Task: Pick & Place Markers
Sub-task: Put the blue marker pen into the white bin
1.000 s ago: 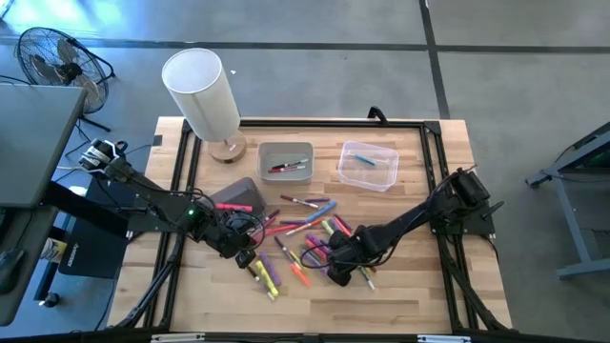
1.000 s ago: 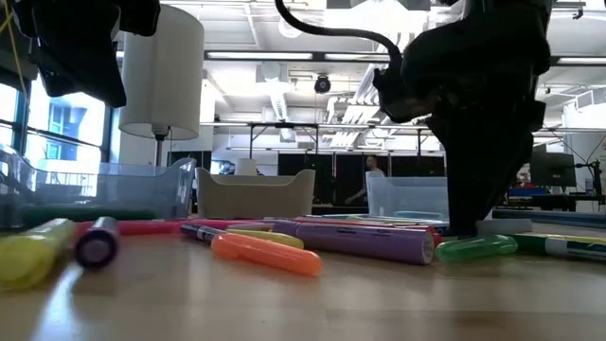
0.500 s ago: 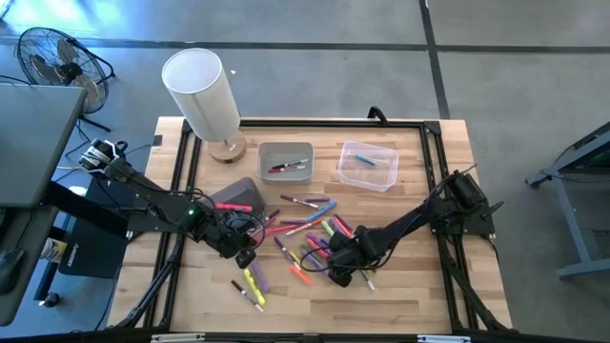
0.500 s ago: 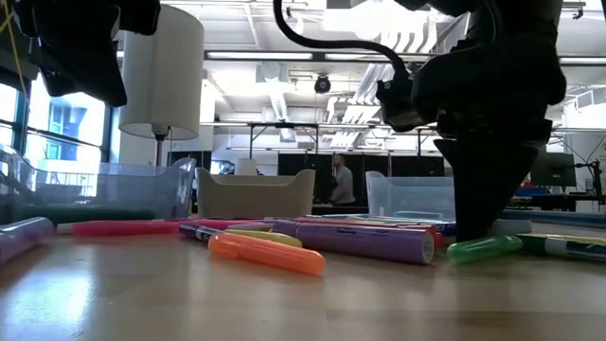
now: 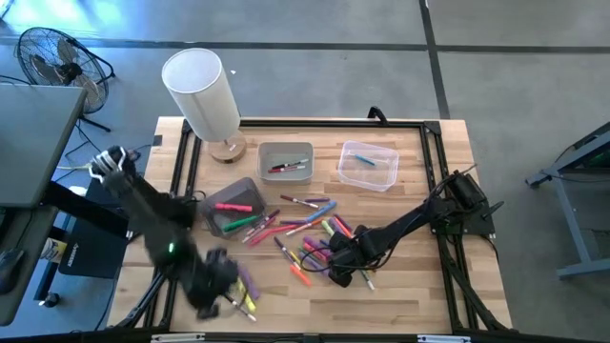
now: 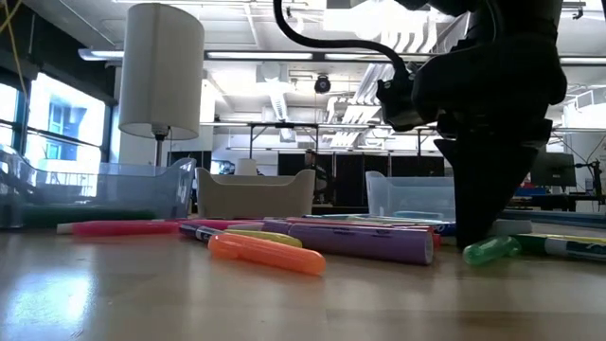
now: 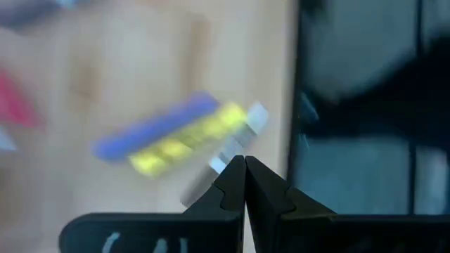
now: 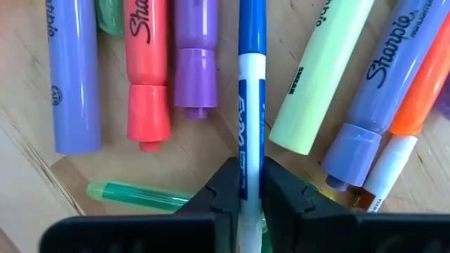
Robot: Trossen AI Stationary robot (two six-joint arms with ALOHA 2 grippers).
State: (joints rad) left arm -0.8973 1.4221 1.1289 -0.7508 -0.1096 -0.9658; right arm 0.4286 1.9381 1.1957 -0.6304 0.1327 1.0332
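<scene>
High view: scattered coloured markers (image 5: pixel 310 233) mid-table, only the right arm down among them.
Right gripper (image 5: pixel 340 274) low at the near right of the pile, fingers (image 8: pixel 225 190) pinching a blue-and-white Expo marker (image 8: pixel 249 91) lying on the wooden table (image 5: pixel 400 286), between a purple highlighter (image 8: pixel 195 56) and a pale yellow highlighter (image 8: pixel 320 74). Left gripper (image 5: pixel 212 297) blurred at the near left edge, fingertips (image 7: pixel 232 184) pressed together on nothing, just beside a yellow and a purple highlighter (image 5: pixel 248 286). Farther back, red pens in a grey plastic bin (image 5: pixel 286 162), one blue pen in a clear plastic bin (image 5: pixel 368 165).

Left hand (image 5: pixel 212 286) motion-blurred; blue marker (image 8: pixel 249 105) cut off
</scene>
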